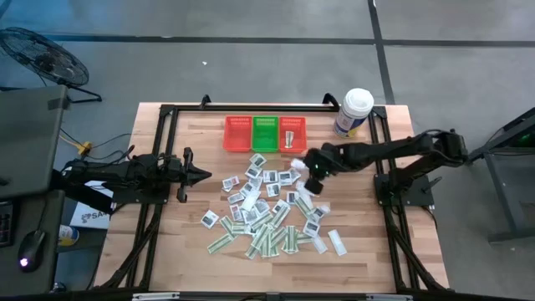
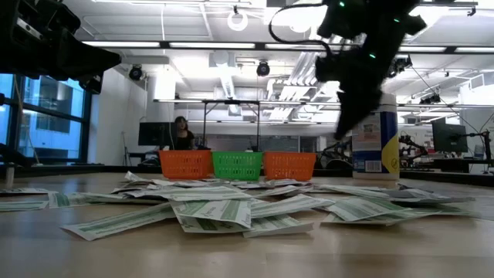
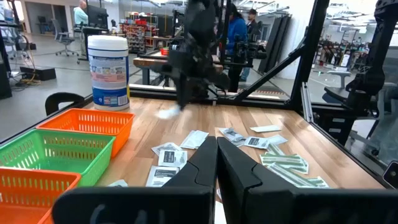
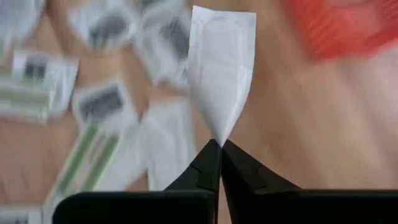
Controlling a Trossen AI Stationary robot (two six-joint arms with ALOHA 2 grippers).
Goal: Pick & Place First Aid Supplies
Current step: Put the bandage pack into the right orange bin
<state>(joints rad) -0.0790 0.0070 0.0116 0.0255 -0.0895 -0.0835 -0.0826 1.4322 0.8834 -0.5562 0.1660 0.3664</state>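
We see the right gripper (image 4: pixel 219 144) pinched shut on one white packet (image 4: pixel 221 68), lifted off the table (image 1: pixel 167 251), above the pile's upper right edge, near the red basket (image 1: pixel 292 134). Rest of the first aid supplies (image 1: pixel 267 213) lie scattered mid-table, white squares w/ dark print and green-white strips. Left gripper (image 3: pixel 217 152) is closed, empty, hovering at the table's left side, apart from the pile. Green basket (image 1: pixel 265 133) sits btwn the two red ones; white tub (image 1: pixel 354 113) at the far right corner.
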